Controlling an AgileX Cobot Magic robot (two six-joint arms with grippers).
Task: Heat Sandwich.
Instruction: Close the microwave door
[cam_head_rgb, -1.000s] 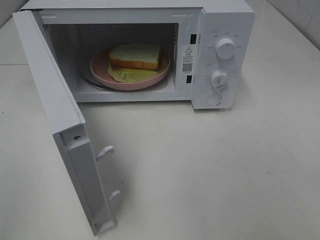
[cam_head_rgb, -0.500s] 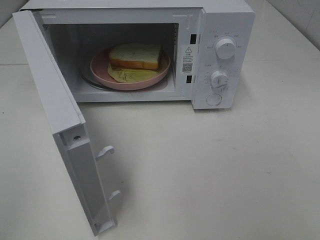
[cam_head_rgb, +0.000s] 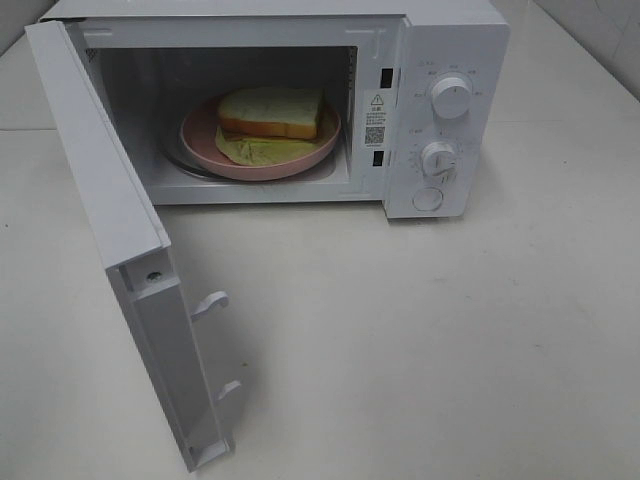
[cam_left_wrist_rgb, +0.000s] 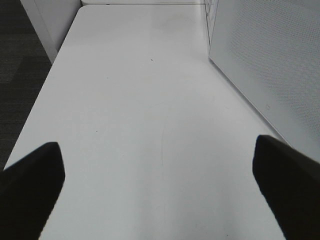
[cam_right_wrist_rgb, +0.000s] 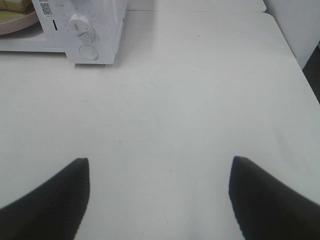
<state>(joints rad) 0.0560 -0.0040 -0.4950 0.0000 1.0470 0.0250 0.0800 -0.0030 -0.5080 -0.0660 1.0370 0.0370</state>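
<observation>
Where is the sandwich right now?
In the high view, the sandwich sits on the pink plate inside the microwave, whose door stands open on the left.

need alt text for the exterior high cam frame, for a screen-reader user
A white microwave sits on a white table with its door swung wide open toward the camera. Inside, a sandwich lies on a pink plate. The control panel is on the right.
</observation>
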